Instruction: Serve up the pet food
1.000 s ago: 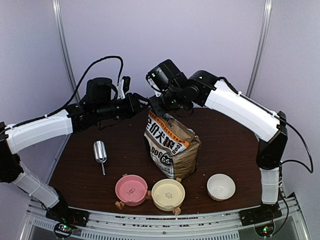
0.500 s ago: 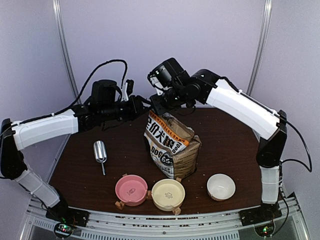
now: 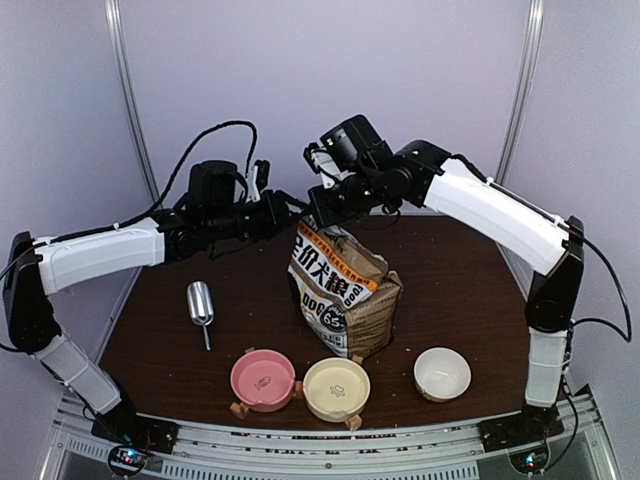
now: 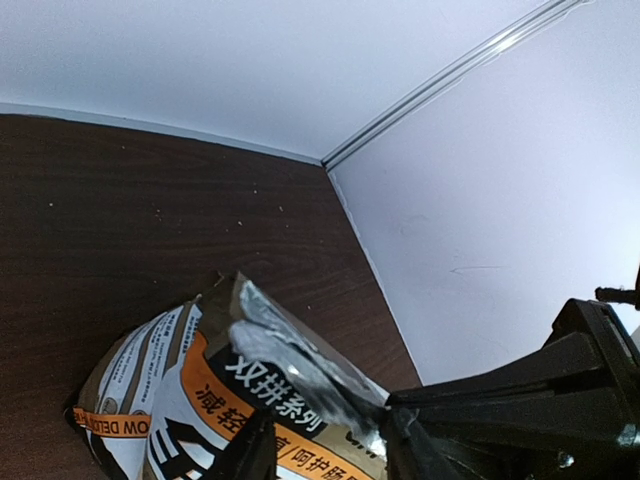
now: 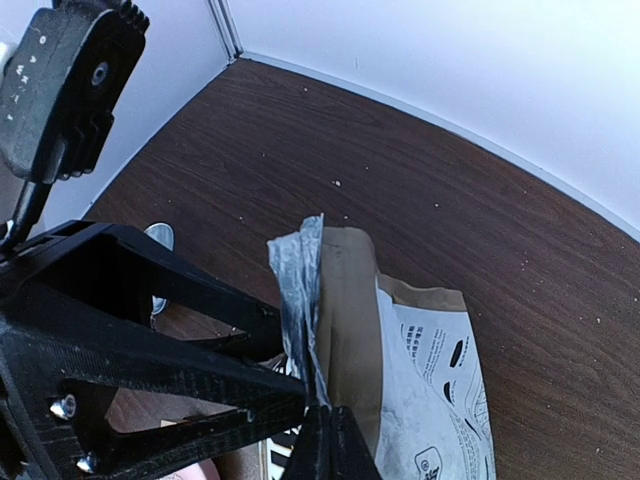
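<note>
The pet food itself is hidden; no kibble shows. A kraft-brown bag (image 3: 345,290) with an orange band stands upright mid-table. Its silver-lined top edge (image 5: 300,280) is pinched in my right gripper (image 5: 322,440), which is shut on it from above (image 3: 318,215). My left gripper (image 3: 298,205) reaches in from the left at the same top corner. In the left wrist view its fingers (image 4: 250,450) stand apart, on either side of the bag's upper printed face (image 4: 200,400), and the left gripper (image 4: 330,445) is open.
A shiny metal scoop (image 3: 201,305) lies on the table left of the bag. Three bowls sit along the near edge: pink (image 3: 263,378), pale yellow (image 3: 336,388) and white (image 3: 442,372). White walls close in behind and beside the dark wooden table (image 3: 460,270).
The left gripper has drifted slightly down and to the right at the bag's top. The right gripper has closed fully on the top edge.
</note>
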